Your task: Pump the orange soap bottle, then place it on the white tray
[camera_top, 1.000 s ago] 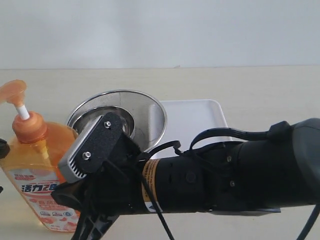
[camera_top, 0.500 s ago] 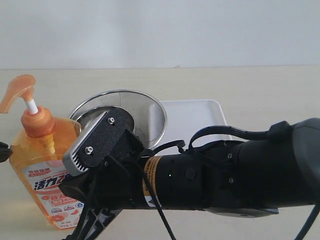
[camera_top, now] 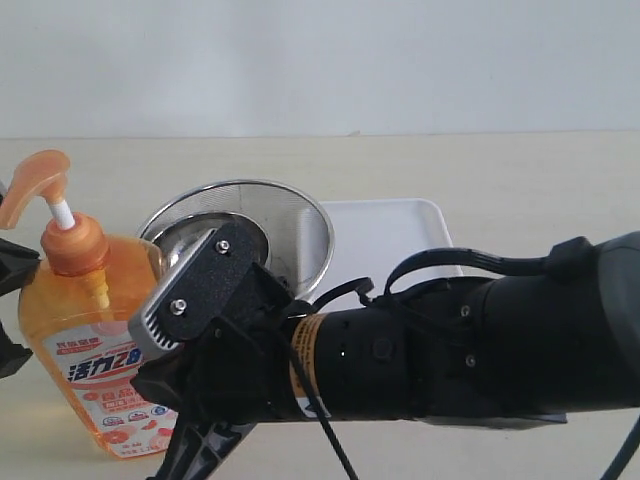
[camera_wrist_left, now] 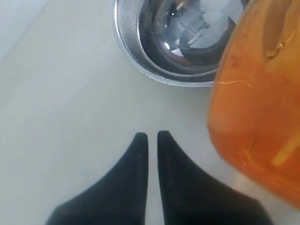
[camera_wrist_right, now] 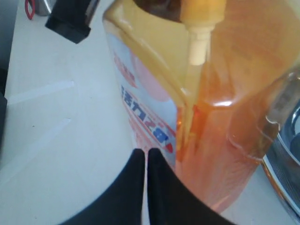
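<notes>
The orange soap bottle (camera_top: 95, 340) stands on the table at the left and leans leftward at its top. Its orange pump head (camera_top: 35, 180) is up on the white stem. My right gripper (camera_wrist_right: 145, 152) is shut and empty, with its tips close beside the bottle's (camera_wrist_right: 187, 93) label, low on the body; I cannot tell whether they touch. My left gripper (camera_wrist_left: 152, 136) is also shut and empty, just beside the bottle (camera_wrist_left: 258, 93). The white tray (camera_top: 390, 235) lies behind my right arm (camera_top: 450, 350), which hides its near part.
A round steel mesh strainer bowl (camera_top: 240, 230) sits between the bottle and the tray, overlapping the tray's left edge. My right arm crosses the whole front of the exterior view. Black parts of my left arm (camera_top: 12, 268) show at the left edge.
The bottle has shifted a little to the right and tilted, and its pump head has turned. More of my left arm shows at the left edge. Both grippers have stayed shut.
</notes>
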`<action>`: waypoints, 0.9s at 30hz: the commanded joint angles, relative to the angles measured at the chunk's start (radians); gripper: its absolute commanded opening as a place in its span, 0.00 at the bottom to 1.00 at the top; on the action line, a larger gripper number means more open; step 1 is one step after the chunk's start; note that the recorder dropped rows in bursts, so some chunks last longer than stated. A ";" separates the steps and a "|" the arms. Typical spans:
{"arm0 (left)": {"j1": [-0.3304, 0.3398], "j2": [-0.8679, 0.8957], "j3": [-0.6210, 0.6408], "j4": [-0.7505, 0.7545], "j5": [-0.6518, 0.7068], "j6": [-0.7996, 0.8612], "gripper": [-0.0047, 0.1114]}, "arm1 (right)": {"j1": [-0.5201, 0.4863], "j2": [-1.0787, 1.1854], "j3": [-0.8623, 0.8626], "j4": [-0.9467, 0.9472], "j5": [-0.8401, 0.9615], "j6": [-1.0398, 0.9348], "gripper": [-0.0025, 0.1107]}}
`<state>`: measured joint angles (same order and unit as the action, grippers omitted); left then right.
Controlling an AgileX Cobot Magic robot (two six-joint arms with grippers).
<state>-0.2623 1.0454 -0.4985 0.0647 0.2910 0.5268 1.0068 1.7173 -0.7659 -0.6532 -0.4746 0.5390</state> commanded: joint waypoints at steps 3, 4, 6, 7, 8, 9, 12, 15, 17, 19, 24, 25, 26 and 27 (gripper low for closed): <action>0.002 0.019 0.000 -0.041 -0.033 0.004 0.08 | 0.000 -0.012 -0.004 -0.013 0.062 -0.010 0.02; 0.002 0.019 0.000 -0.048 -0.031 0.004 0.08 | 0.000 -0.012 -0.004 -0.011 0.062 -0.015 0.02; 0.002 0.019 0.000 -0.065 -0.010 0.004 0.08 | 0.000 -0.012 -0.004 -0.011 0.060 -0.020 0.02; 0.002 0.019 0.000 -0.075 -0.001 0.006 0.08 | 0.000 -0.012 -0.004 -0.010 0.060 -0.024 0.02; 0.002 0.019 0.000 -0.094 0.005 0.013 0.08 | 0.000 -0.012 -0.004 -0.010 0.057 -0.024 0.02; 0.002 0.019 0.000 -0.115 0.013 0.033 0.08 | 0.000 -0.012 -0.004 -0.008 0.053 -0.029 0.02; -0.005 0.015 0.000 -0.176 0.032 0.086 0.08 | 0.000 -0.012 -0.004 -0.005 0.033 -0.038 0.02; -0.005 -0.008 0.000 -0.217 0.066 0.123 0.08 | 0.000 -0.012 -0.004 0.050 0.030 -0.088 0.02; -0.005 -0.026 0.000 -0.217 0.084 0.126 0.08 | 0.000 -0.012 -0.004 0.098 0.030 -0.133 0.02; -0.005 -0.045 0.000 -0.217 0.103 0.126 0.08 | 0.000 -0.012 -0.004 0.117 0.030 -0.153 0.02; -0.005 -0.090 0.000 -0.246 0.116 0.126 0.08 | 0.000 -0.012 -0.004 0.126 0.030 -0.166 0.02; -0.005 -0.095 0.000 -0.252 0.122 0.126 0.08 | 0.000 -0.012 -0.004 0.143 0.030 -0.178 0.02; -0.005 -0.100 0.000 -0.254 0.130 0.126 0.08 | 0.000 -0.012 -0.004 0.154 0.030 -0.189 0.02; -0.005 -0.099 0.000 -0.256 0.139 0.128 0.08 | 0.000 -0.012 -0.004 0.158 0.030 -0.192 0.02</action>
<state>-0.2641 0.9575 -0.4985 -0.1653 0.4052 0.6487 1.0068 1.7138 -0.7659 -0.5236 -0.4324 0.3729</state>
